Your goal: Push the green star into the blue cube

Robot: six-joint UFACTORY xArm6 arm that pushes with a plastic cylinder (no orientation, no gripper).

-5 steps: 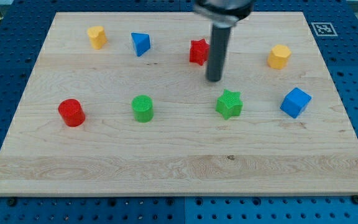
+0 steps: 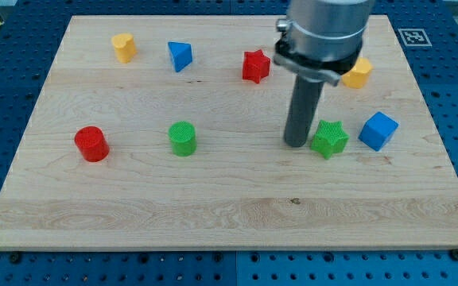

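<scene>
Green star (image 2: 329,138) flat on board, blue cube (image 2: 378,130) just right, apart

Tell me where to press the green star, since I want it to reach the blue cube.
There is no gripping here, only pushing. Press the green star on its left face, coming from the view's left, because the blue cube sits just to its right, slightly higher, with a small gap between them. My tip already rests against that left side. Aiming through the star's middle would likely keep it from spinning off its points.

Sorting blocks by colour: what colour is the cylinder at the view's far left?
Red: the red cylinder, clearest in the camera view, the only one.
</scene>
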